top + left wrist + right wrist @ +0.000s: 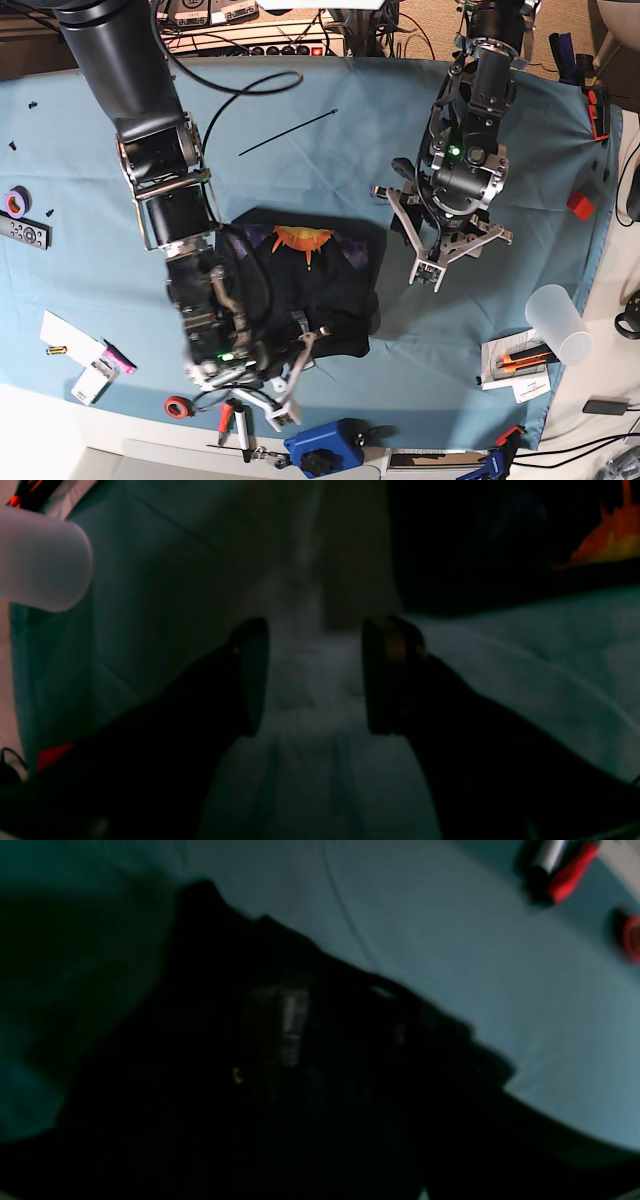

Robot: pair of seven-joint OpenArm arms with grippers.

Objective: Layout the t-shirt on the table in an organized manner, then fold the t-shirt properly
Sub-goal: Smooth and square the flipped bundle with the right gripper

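Black cotton t-shirt point(300, 290) lies bunched in a rough folded block near the middle of the counter point(90, 220), slightly toward the 7 o'clock side, print side up: an orange-yellow burst point(302, 240) on a purple patch at its far edge. Light blue cloth covers the counter, lightly wrinkled.

Nearest, at 6 o'clock along the front border: blue tool point(325, 448), red tape roll point(177, 407), red-handled tool point(229, 414). At 8 o'clock, white cards point(70, 335).

Right gripper point(285, 385) hangs over the shirt's near edge, jaws half open; base view shows the white fingers apart with no fabric pinched between them. Right wrist view is dark and blurred: black cloth fills it, a small grey tag point(287, 1025) at centre, blue counter beyond.

Left gripper point(440, 265) sits at 3 o'clock of the shirt, just beside its side edge, over bare blue cloth. Left wrist view shows both dark fingers point(250, 675) well apart, nothing between them; shirt edge lies beyond them.

Translucent cup point(558, 322) lies on its side at 4 o'clock. Black cable tie point(288, 132) lies at 12 o'clock, far side.
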